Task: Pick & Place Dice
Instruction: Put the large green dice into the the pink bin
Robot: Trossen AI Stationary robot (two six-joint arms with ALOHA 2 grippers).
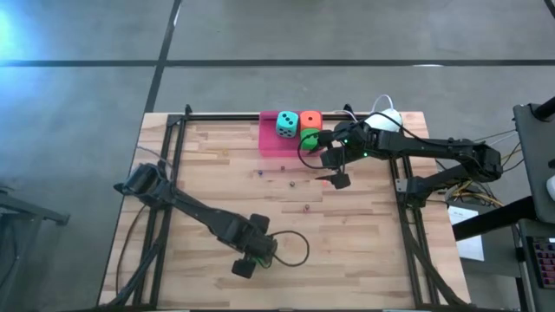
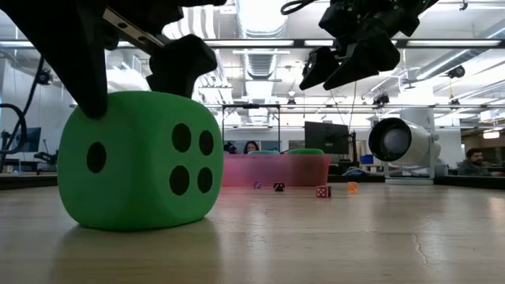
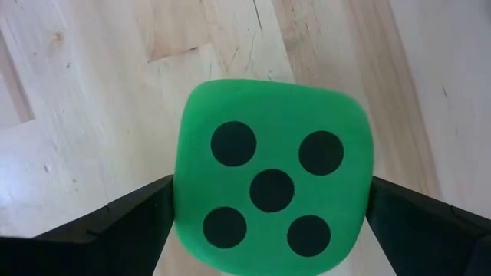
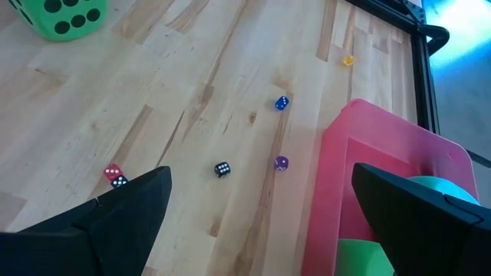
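The wooden table [image 1: 217, 165] carries a pink tray [image 1: 270, 143] at its far edge, holding a teal die [image 1: 287, 124], an orange die [image 1: 310, 120] and a green die [image 1: 310, 137]. The right gripper [image 1: 336, 168] hovers just beside the tray, fingers apart, empty. The left gripper [image 3: 268, 211], near the front edge, straddles the second green die [image 3: 272, 180], fingers spread at its sides. Tiny dice [image 4: 222, 169] lie scattered between.

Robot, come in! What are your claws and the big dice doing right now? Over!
Left gripper open, straddling green die at near table edge. Right gripper open, hovering beside pink tray holding three dice. Tiny dice scattered mid-table.
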